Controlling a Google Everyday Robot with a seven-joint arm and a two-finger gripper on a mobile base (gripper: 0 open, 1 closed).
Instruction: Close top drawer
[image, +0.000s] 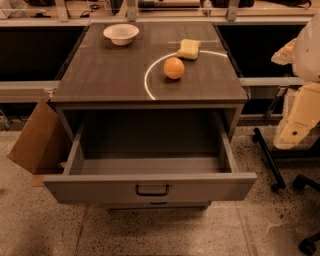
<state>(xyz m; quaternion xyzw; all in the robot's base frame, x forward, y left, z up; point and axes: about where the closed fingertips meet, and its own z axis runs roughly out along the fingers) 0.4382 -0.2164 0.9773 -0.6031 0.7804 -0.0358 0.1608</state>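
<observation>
The top drawer (150, 186) of the grey cabinet is pulled far out toward me. Its inside is empty. Its grey front panel carries a small black loop handle (152, 190) at the centre. My gripper (294, 131) hangs at the right edge of the view, cream and white, pointing down. It is well to the right of the drawer's front corner and touches nothing on the cabinet.
On the cabinet top (100, 75) are a white bowl (121, 34), an orange (173, 68) and a yellow sponge (189, 49). A cardboard box (36, 136) leans at the cabinet's left. A black wheeled chair base (274, 165) stands on the floor at right. A lower drawer handle (158, 203) shows under the open drawer.
</observation>
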